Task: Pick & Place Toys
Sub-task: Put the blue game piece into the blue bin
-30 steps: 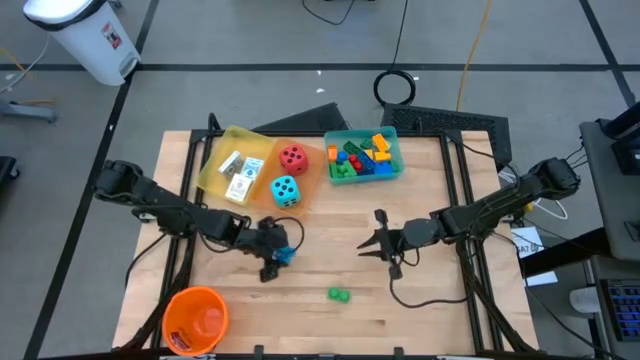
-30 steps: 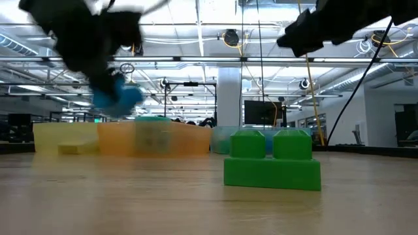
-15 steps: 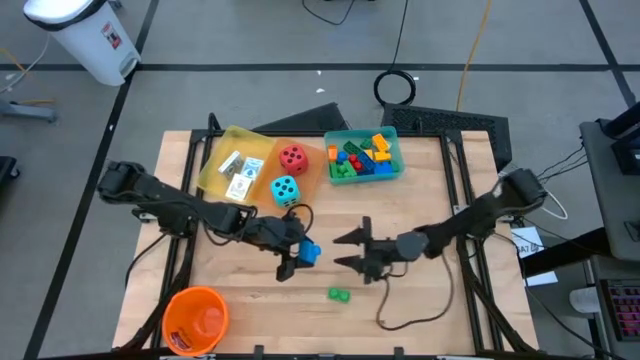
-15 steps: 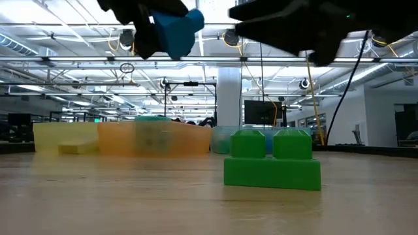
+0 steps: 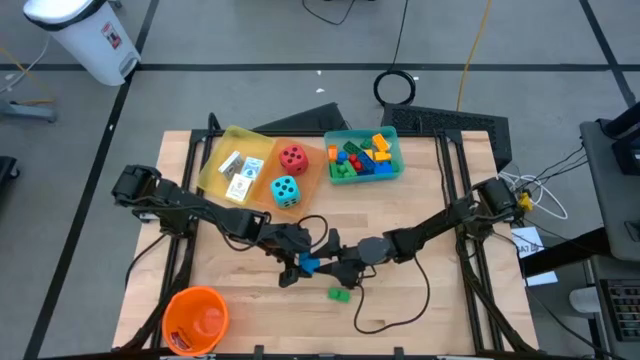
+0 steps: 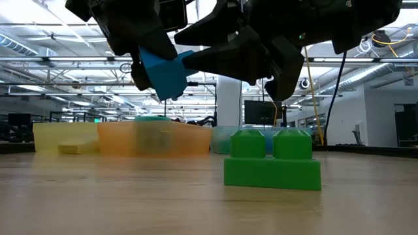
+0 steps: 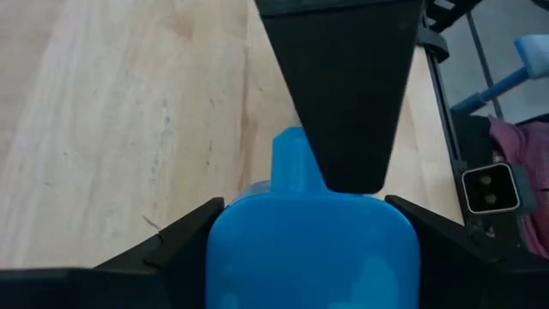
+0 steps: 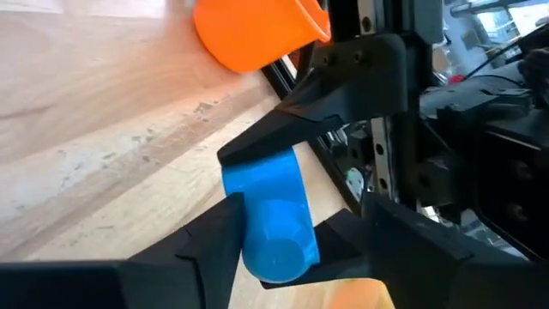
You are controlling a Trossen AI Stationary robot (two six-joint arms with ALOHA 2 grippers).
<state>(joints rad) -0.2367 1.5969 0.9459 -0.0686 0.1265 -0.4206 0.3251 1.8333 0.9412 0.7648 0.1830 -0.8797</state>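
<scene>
A blue brick (image 5: 309,265) hangs above the table's middle, near the front, with my left gripper (image 5: 298,266) shut on it. My right gripper (image 5: 324,262) comes in from the right, and its fingers stand on either side of the brick's studded end (image 8: 279,253). One of those fingers (image 7: 339,94) lies over the stud in the left wrist view. Just nearer the front edge, a green brick (image 5: 339,294) rests flat on the wood, studs up (image 6: 272,160). My left gripper pinches the blue brick by its two opposite sides (image 7: 225,257) between its two fingers. It comes slanting down from the table's left. The brick is lifted clear of the table, its stud (image 7: 290,159) pointing away toward the right gripper. My right gripper: whether its fingers (image 8: 206,245) touch the brick, I cannot tell.
At the back stand a yellow tray (image 5: 222,150) with picture cards, an orange tray (image 5: 310,178) with a red die (image 5: 293,156) and a cyan die (image 5: 286,190), and a teal tray (image 5: 396,150) of bricks. An orange bucket (image 5: 195,318) sits at the front left.
My left gripper has carried the blue brick toward the table's right edge and a little up. My right gripper has come down and toward the left, rolling as it went. It now stands about the brick's end. The green brick has stayed put.
</scene>
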